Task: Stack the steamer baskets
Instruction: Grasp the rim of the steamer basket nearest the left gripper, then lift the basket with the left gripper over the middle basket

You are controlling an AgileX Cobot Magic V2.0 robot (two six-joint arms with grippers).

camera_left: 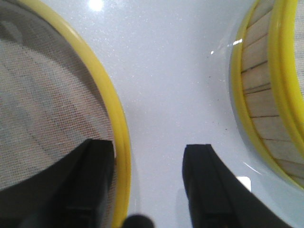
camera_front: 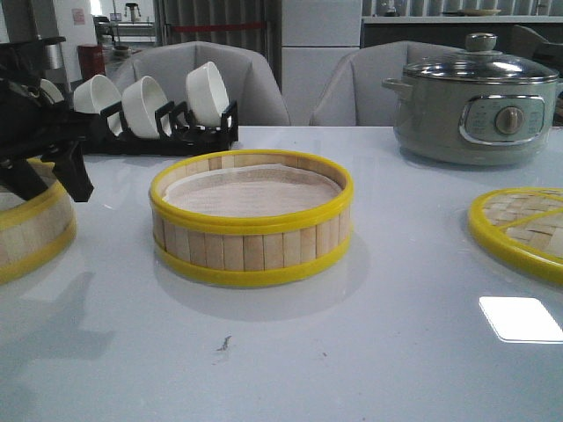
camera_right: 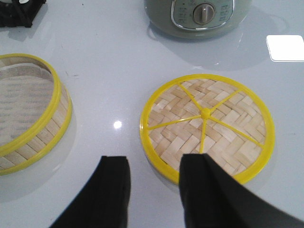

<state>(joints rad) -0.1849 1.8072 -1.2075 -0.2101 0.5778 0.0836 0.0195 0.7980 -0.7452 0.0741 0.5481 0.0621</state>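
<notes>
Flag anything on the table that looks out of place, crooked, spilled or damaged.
Little stands out. A small dark smudge marks the table in front of the middle basket. That basket sits level, liner flat. The lid lies flat and whole. The left claw straddles the left basket's rim, open.

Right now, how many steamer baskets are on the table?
2. One basket sits mid-table; the other basket is at the left edge, partly cut off, with the left gripper straddling its rim. More could sit outside the views.
</notes>
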